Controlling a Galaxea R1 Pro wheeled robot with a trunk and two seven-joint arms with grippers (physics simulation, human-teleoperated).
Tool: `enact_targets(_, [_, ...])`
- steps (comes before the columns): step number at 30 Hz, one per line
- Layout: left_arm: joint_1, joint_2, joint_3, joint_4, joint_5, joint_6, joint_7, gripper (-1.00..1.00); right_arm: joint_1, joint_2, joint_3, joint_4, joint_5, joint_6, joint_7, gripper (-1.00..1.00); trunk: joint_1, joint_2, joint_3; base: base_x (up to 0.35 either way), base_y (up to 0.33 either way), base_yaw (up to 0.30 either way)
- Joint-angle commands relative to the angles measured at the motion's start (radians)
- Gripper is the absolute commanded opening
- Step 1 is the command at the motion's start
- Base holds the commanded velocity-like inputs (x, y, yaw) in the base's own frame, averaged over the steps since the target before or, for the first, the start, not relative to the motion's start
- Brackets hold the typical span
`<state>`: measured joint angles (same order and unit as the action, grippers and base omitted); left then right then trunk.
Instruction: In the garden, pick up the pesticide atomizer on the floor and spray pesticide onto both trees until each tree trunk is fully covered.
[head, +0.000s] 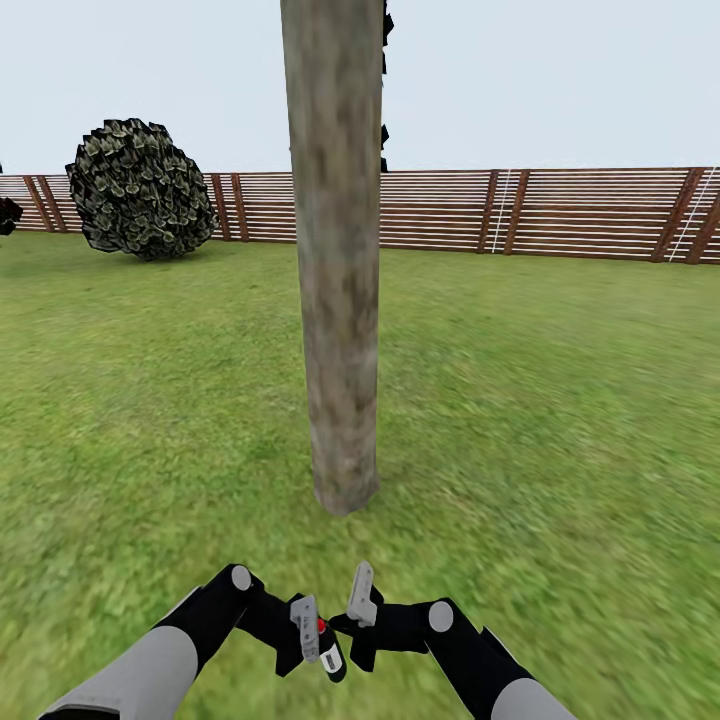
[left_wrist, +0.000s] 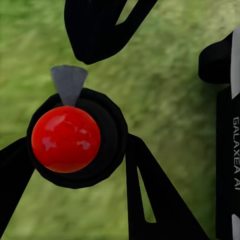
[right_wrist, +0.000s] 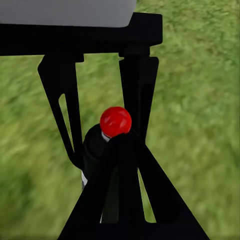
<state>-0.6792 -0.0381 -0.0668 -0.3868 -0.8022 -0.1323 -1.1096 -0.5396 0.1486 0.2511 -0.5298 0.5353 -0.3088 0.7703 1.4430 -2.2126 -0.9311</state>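
A thick mottled grey-brown tree trunk (head: 338, 300) rises from the lawn straight ahead, close in front of both arms. The pesticide atomizer (head: 330, 655) is a small dark bottle with a red top (left_wrist: 66, 139) and a white label. My left gripper (head: 318, 648) is shut on it, one black finger (left_wrist: 150, 200) on each side of the bottle. My right gripper (head: 358, 640) hangs just beside it, fingers together and holding nothing. In the right wrist view the atomizer's red top (right_wrist: 115, 121) shows just past the right gripper (right_wrist: 125, 145).
Green grass (head: 560, 400) spreads all around the trunk. A round leafy bush (head: 140, 190) stands at the far left by the brown slatted fence (head: 560, 215), which runs across the back.
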Motion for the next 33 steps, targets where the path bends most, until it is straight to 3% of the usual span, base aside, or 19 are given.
enact_targets(1, [0.000,0.000,0.001,-0.001,-0.008,-0.011,-0.001,-1.00,0.000,0.000,-0.001,-0.001,0.010,-0.006,0.000,-1.00,0.000,0.000,-0.001,0.000,0.000,0.000])
enact_targets(16, [-0.001,-0.007,0.001,-0.007,-0.007,-0.010,-0.001,-1.00,0.000,-0.001,-0.001,-0.001,0.011,-0.006,0.000,-1.00,0.000,0.000,-0.001,0.000,0.000,0.000])
enact_targets(18, [0.000,0.044,0.001,0.003,-0.015,-0.011,-0.001,-1.00,0.000,-0.001,-0.001,0.000,0.011,-0.006,0.000,-1.00,0.000,0.000,-0.001,0.000,0.000,0.000])
enact_targets(24, [0.008,0.153,-0.002,0.004,-0.021,-0.011,-0.001,-1.00,0.000,-0.002,-0.002,0.001,0.011,-0.006,0.000,-1.00,0.000,0.000,-0.001,0.000,0.000,0.000])
enact_targets(30, [0.010,0.210,-0.005,0.006,-0.021,-0.012,-0.001,-1.00,0.000,-0.005,-0.003,0.003,0.012,-0.006,0.000,-1.00,0.000,0.000,-0.001,0.000,0.000,0.000])
enact_targets(31, [0.010,0.219,-0.005,0.006,-0.022,-0.011,-0.001,-1.00,0.000,-0.006,-0.004,0.004,0.012,-0.006,0.000,1.00,0.000,0.000,-0.001,0.000,0.000,0.000])
enact_targets(33, [0.010,0.242,-0.005,0.006,-0.022,-0.011,-0.001,-1.00,0.000,-0.009,-0.004,0.004,0.013,-0.006,0.000,1.00,0.000,0.000,-0.001,0.000,0.000,0.000])
